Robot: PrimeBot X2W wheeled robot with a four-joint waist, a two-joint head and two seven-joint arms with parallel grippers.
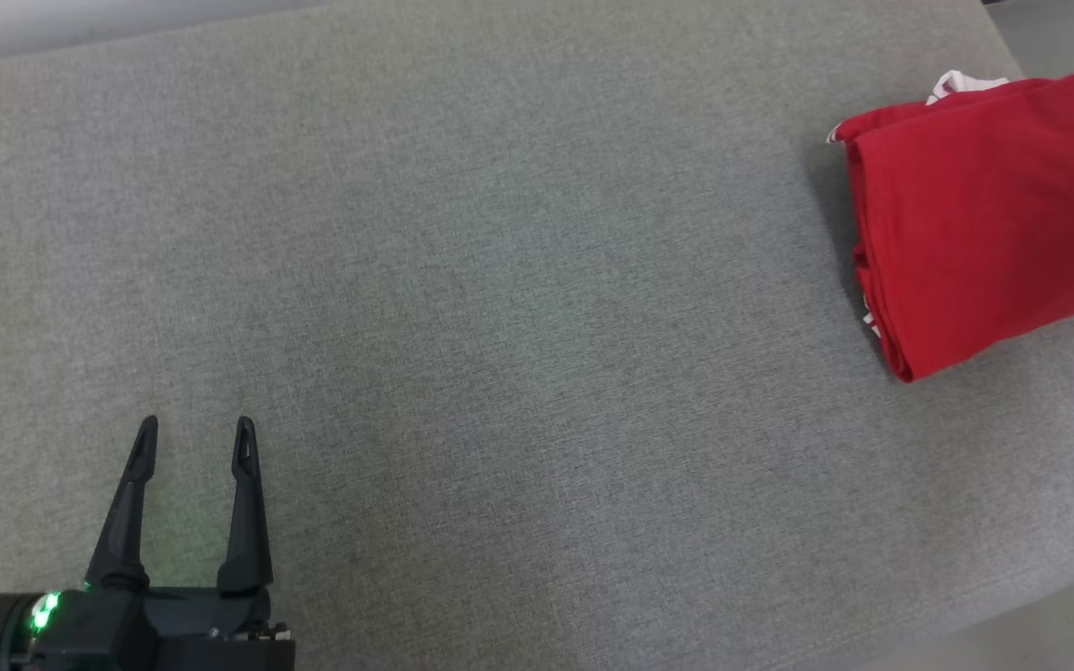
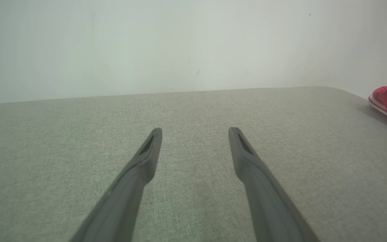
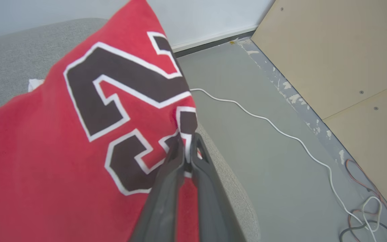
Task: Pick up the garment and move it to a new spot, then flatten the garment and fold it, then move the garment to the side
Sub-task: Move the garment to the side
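Right gripper (image 3: pixel 188 138) is pinching the red garment (image 1: pixel 975 224) at the bench's (image 1: pixel 500 326) right edge; left gripper (image 1: pixel 197 426) is hovering wide.

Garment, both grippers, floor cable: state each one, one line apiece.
garment: folded, at the right end of the grey surface, one edge pinched.
left gripper: jaws open, empty.
right gripper: jaws shut on the garment.
white cable: loose on the floor.

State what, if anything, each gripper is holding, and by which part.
The right gripper pinches the red jersey at its edge beside the printed number. The left gripper is open, holding nothing.
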